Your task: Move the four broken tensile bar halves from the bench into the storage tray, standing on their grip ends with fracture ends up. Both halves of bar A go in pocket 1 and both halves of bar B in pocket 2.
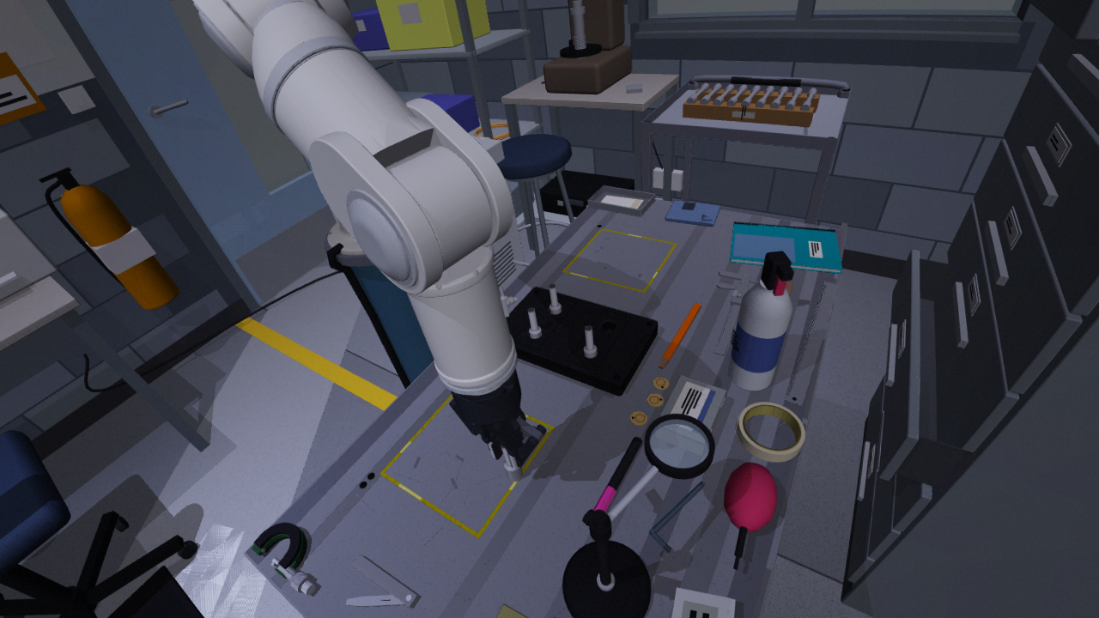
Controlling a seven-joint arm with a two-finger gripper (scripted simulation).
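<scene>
The upper part of a pale tensile bar half (511,466) is hidden between the dark fingers of my gripper (513,460). The gripper is open around it and holds nothing. The half stands upright on the bench at the right edge of the near yellow-outlined square (463,470). The black storage tray (582,336) lies further back on the bench. Three bar halves stand in it: two close together at its left (543,313) and one nearer its middle (590,341). A round pocket to the right of that one is empty.
A second yellow-outlined square (619,260) is marked behind the tray. Right of the gripper lie a magnifier on a black stand (678,446), a pink-banded pen (615,483), three brass discs, a tape ring (771,430), a red bulb (749,496) and a spray bottle (761,330).
</scene>
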